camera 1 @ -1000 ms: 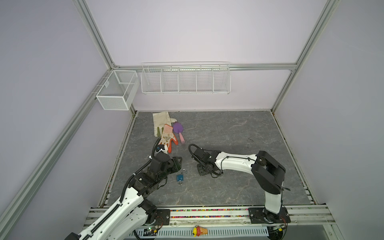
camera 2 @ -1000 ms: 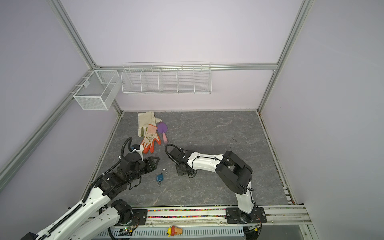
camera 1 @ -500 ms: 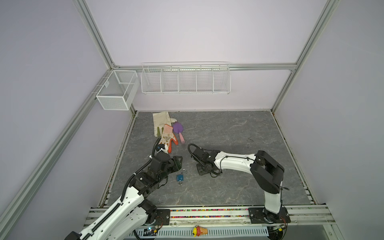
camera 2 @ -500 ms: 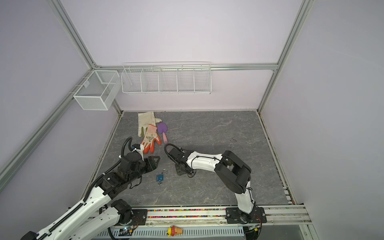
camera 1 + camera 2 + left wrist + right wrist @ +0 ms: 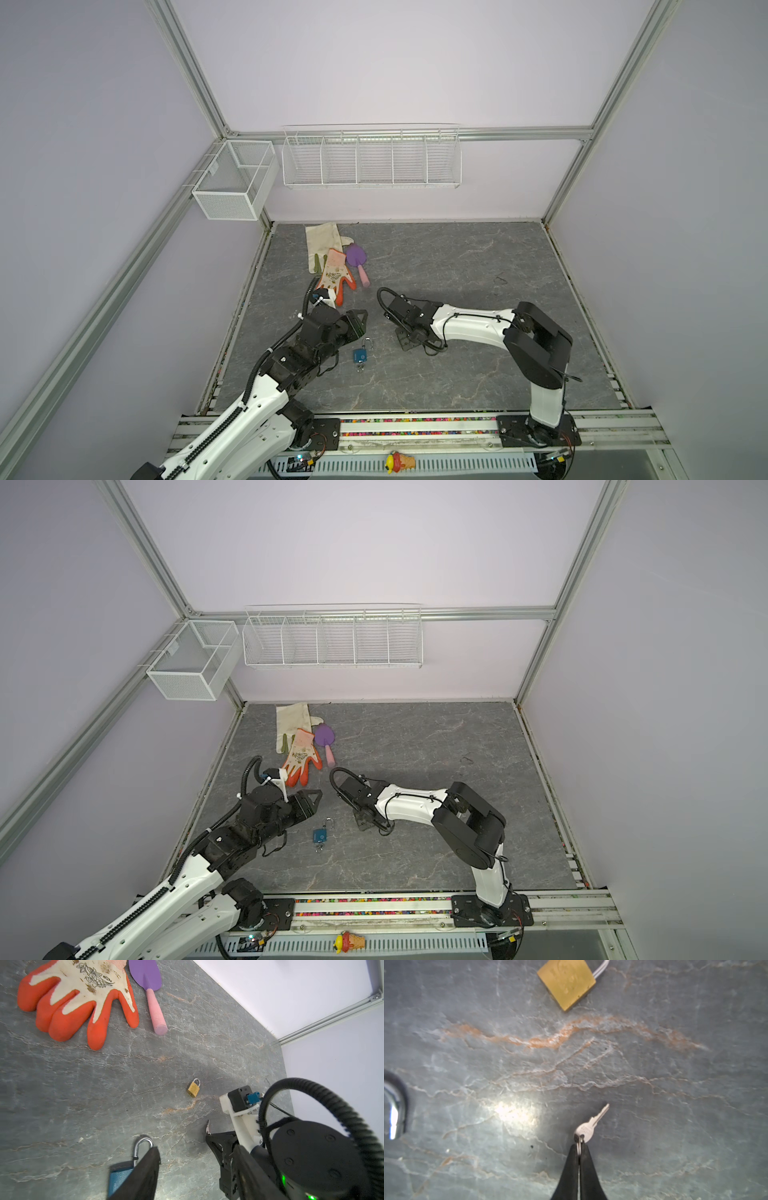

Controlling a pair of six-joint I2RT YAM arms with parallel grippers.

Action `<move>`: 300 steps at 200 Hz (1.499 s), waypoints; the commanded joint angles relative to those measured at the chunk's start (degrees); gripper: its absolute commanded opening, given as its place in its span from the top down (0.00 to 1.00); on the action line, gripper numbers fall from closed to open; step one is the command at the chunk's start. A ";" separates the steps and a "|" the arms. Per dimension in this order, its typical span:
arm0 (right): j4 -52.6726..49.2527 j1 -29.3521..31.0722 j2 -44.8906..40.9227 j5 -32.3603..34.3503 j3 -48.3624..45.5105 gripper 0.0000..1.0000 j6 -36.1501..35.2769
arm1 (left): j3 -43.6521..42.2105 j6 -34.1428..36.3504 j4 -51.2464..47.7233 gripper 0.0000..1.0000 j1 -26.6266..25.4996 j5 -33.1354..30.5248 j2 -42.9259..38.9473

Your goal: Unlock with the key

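- Table [image 5: 457, 270]: grey marble-look top, fills the cell floor; all loose things sit on its left half.
- Wire rack [image 5: 371, 166] on back wall, mesh basket [image 5: 232, 187] on the left rail, both off the table.
- L arm: comes in from front-left. Left gripper [image 5: 358, 322] has its fingers spread w/ nothing btw them in both top views. It sits low, just beside the blue padlock.
- R arm: reaches across to mid-table. Right gripper [image 5: 579, 1148] is down near the surface, fingers pressed together, pinching the key's ring.
- Cream glove [image 5: 320, 245] at back-left; orange glove [image 5: 334, 274] partly overlaps it, fingers pointing to the front.
- Purple trowel [image 5: 356, 257], pink handle, just right of the gloves.
- Blue padlock [image 5: 360, 355]: flat on table, btw the two grippers. In L wrist view one finger [image 5: 143, 1169] overlaps it; contact can't tell.
- Brass padlock [image 5: 193, 1088]: flat on table, shackle looks closed, near R gripper but apart from it.
- Key [image 5: 591, 1124]: small, silver, sticks out past R fingertips, blade aimed to the right of the brass padlock in R wrist view, well short of it. Whether it touches the table: can't tell.
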 commanded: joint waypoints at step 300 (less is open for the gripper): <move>5.27 4.10 -33.22 -9.61 -6.55 0.94 -39.57 | 11.26 -14.21 14.19 0.66 -7.98 15.93 17.52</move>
